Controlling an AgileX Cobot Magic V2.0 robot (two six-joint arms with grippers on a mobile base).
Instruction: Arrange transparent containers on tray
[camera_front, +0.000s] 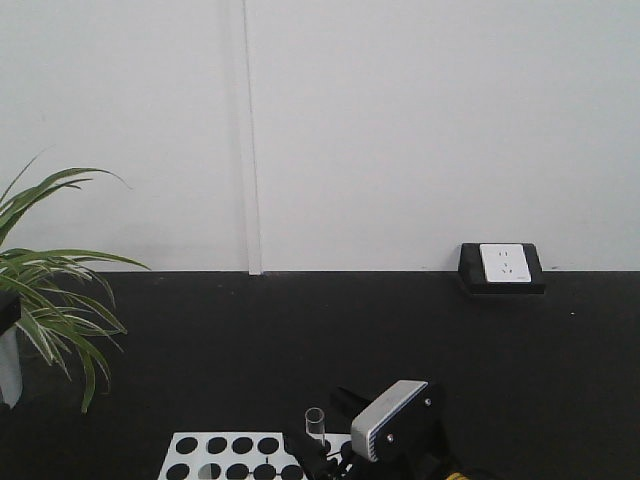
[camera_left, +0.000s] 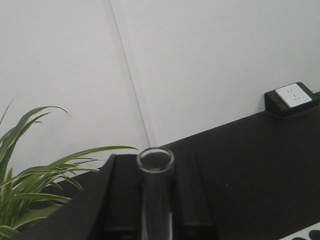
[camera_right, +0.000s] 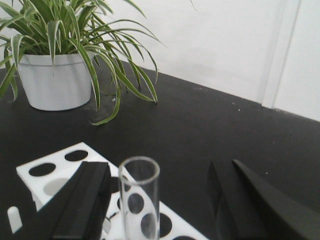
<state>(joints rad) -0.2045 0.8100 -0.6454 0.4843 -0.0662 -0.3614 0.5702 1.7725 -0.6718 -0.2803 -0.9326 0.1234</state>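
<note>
On the far left a potted plant (camera_front: 45, 290) stands on the black table (camera_front: 300, 340). To its right, at the near edge, lies a white rack (camera_right: 60, 164) with round holes. At the rack's right end a test tube (camera_left: 156, 195) stands upright with its rim up. The left gripper (camera_left: 155, 162) is clamped on another tube, one black finger (camera_left: 122, 200) pressed against each side. The right gripper (camera_right: 159, 172) has its jaws wide apart around the first tube, which stands nearer the finger on the left of that wrist view. Far right, a wall socket (camera_front: 503, 264) sits where the table meets the white wall.
</note>
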